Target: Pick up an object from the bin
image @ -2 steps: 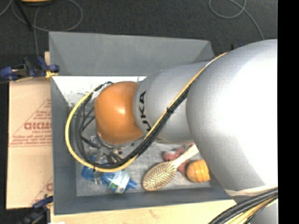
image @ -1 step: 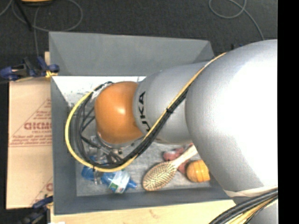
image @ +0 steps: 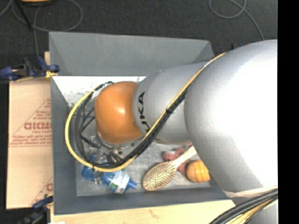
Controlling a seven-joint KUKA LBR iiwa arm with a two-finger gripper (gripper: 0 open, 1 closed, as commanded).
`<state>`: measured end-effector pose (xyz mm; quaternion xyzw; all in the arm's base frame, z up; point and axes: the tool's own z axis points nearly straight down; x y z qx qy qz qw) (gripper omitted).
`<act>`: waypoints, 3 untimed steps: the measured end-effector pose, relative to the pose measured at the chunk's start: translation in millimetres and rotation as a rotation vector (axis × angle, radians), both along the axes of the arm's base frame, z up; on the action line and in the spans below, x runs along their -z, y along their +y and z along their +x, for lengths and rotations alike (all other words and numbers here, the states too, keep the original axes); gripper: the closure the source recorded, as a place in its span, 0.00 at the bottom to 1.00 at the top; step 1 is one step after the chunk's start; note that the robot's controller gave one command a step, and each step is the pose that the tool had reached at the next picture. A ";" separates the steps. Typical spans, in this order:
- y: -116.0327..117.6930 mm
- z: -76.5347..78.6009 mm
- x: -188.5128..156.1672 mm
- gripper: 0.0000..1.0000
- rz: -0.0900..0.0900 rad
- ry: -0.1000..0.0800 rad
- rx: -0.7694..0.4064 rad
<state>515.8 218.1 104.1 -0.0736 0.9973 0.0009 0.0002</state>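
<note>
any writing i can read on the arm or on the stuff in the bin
"UKA": black letters running down the silver arm, beside its orange cover; the letter before them is cut off.
Blue and white crumpled thing at the bin's front: any print is too small to read.
Hairbrush and orange ball: no text seen.

My arm [image: 224, 120] enters from the right, its broad silver links crossing the view toward the left, with the wrist turned downward. The wrist ends in a rounded orange cover [image: 117, 111], ringed on its left by a looping yellow cable [image: 69, 125] and several black ones. Beneath the cover's lower edge I see part of the gripper [image: 102, 154], largely hidden among those cables.
</note>
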 end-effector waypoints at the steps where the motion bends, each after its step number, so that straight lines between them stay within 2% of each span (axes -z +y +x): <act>1: 0.0 0.0 0.0 1.00 0.000 0.000 0.001; 2: 0.0 0.0 0.0 1.00 0.000 0.000 0.001; 3: 4.4 -5.4 -56.1 1.00 0.000 -0.001 -0.063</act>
